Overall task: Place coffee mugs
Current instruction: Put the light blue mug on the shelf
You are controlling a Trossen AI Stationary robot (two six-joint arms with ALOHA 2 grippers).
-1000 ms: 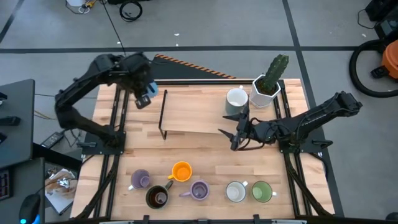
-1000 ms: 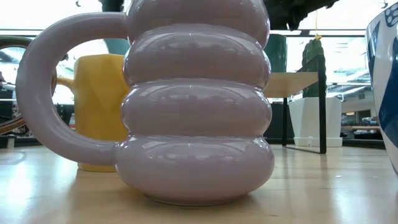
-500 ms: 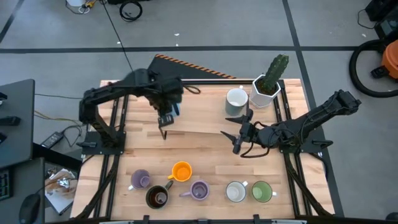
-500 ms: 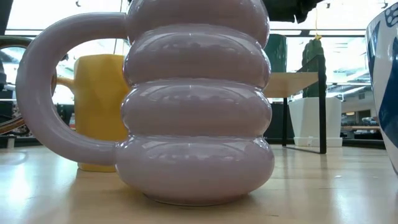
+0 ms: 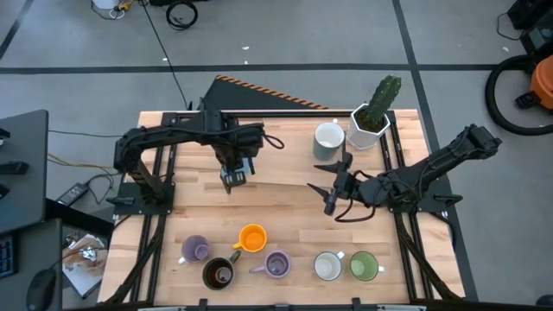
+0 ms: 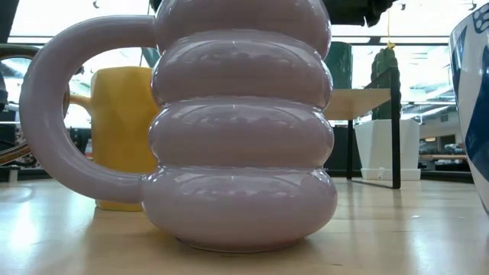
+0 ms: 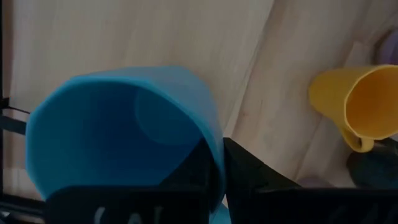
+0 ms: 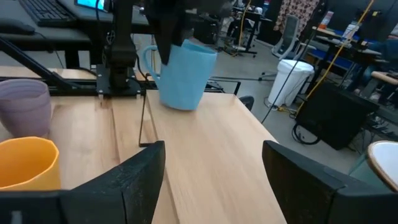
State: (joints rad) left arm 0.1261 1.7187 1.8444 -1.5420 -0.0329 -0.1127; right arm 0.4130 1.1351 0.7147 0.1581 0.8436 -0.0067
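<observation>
Low view: lavender mug hides left gripper (clamping blue mug); right gripper spread.

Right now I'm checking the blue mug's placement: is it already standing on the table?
No, the blue mug hangs tilted above the table in the right wrist view, clamped at its rim by the left gripper.

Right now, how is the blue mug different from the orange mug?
The blue mug is up off the table, tilted, held at its rim by the left gripper; the orange mug stands upright on the wood, and nothing touches it. The blue mug hangs mid-table; the orange mug sits in the near row among other mugs. Both are small, empty, handled mugs.
</observation>
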